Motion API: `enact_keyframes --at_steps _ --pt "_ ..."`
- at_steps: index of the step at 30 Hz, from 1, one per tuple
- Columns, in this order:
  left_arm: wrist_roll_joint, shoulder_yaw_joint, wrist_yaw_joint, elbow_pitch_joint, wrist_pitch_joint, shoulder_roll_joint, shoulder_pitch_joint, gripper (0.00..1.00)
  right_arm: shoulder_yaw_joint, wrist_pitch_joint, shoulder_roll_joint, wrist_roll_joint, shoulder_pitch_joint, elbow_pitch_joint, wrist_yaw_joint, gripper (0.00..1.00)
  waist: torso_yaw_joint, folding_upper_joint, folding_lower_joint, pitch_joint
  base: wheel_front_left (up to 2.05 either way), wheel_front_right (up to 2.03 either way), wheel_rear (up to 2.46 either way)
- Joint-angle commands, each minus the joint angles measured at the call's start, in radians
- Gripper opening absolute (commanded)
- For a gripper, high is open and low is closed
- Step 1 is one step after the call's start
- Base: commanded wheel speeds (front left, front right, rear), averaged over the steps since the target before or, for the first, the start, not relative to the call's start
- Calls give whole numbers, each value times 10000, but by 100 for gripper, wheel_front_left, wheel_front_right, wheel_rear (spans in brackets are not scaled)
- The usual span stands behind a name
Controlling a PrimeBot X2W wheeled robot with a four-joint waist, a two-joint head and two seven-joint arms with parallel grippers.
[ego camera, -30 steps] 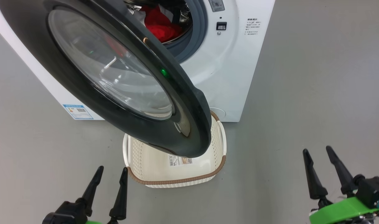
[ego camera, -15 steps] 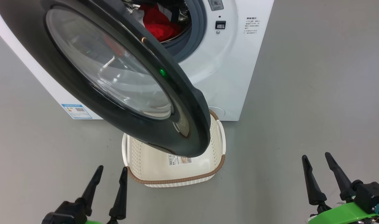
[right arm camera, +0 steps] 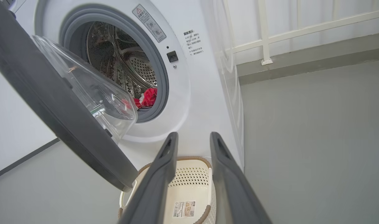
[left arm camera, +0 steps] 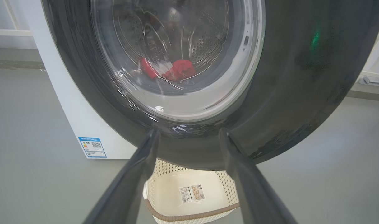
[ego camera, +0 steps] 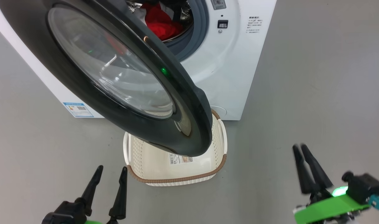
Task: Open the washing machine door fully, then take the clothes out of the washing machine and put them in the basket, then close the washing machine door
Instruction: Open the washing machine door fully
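**Door is sticking out part way, with a claw on each side**

The big white washing machine (ego camera: 226, 77) is standing at the far side of the grey floor (ego camera: 316, 93). Its round black washing machine door (ego camera: 195, 124) is sticking out only part way. It is hanging from the left, and its free edge is pointing near and right.

The basket (ego camera: 177, 179) is sitting on the floor under that free edge, so the door is covering its far part. The red clothes (ego camera: 159, 23) are lying inside the drum, far behind the door.

The left claw (ego camera: 112, 168) is hovering near and left. Its fingers are standing wide apart and holding nothing, and it is facing the door's shiny outer side. The right claw (ego camera: 299, 146) is hovering near and right. Its fingers are standing close together with a thin gap, also holding nothing. It is facing the door's inner side and the open hole.

I think the door is needing a push farther left. The right claw is looking better placed for that, being on the gap side.
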Motion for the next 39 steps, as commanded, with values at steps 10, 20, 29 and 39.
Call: enact_keyframes --at_steps 10,20,29,39 --pt "-128 217 -55 -238 -122 108 -215 100 1462 -64 -188 2342 -1954 -958 71 0 168 0 0 92 0 0 0" --pt "-222 41 -55 -199 -122 108 -337 100 2774 -64 -551 5433 -3537 -919 71 0 462 0 0 289 0 0 0" --pt "-330 -120 -55 -182 -122 108 -461 100 4069 880 -1175 10389 -4536 -562 71 0 697 0 0 488 0 0 0" --pt "-418 -254 -55 -153 -122 108 -494 100 3255 4033 -999 12503 -4758 182 71 0 839 0 0 589 0 0 0"
